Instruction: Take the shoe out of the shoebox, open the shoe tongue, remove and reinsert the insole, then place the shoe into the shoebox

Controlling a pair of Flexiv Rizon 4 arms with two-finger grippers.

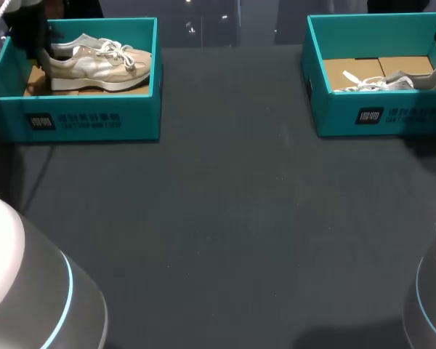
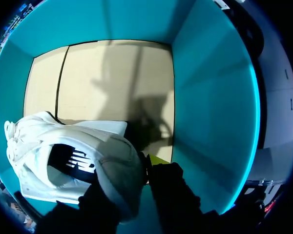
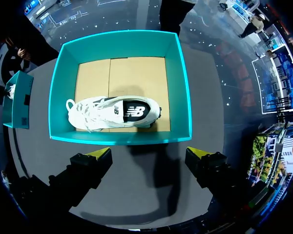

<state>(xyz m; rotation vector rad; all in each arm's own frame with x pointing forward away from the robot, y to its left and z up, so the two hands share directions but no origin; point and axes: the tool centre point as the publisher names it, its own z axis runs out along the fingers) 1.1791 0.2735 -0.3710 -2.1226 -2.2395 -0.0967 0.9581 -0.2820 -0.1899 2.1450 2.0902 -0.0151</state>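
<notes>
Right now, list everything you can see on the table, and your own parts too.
Table: one, dark grey, under everything.
Left box: one, teal, far left of the table.
Right box: one, teal, far right of the table.
Beige shoe: one, beige and white, inside the left box.
White shoe: one, white with a dark logo, standing upright in the right box.
Left hand: one, black with yellow tips, down in the left box, shut on the beige shoe's heel.
Right hand: one, black with yellow tips, open, above the table just short of the right box.
</notes>
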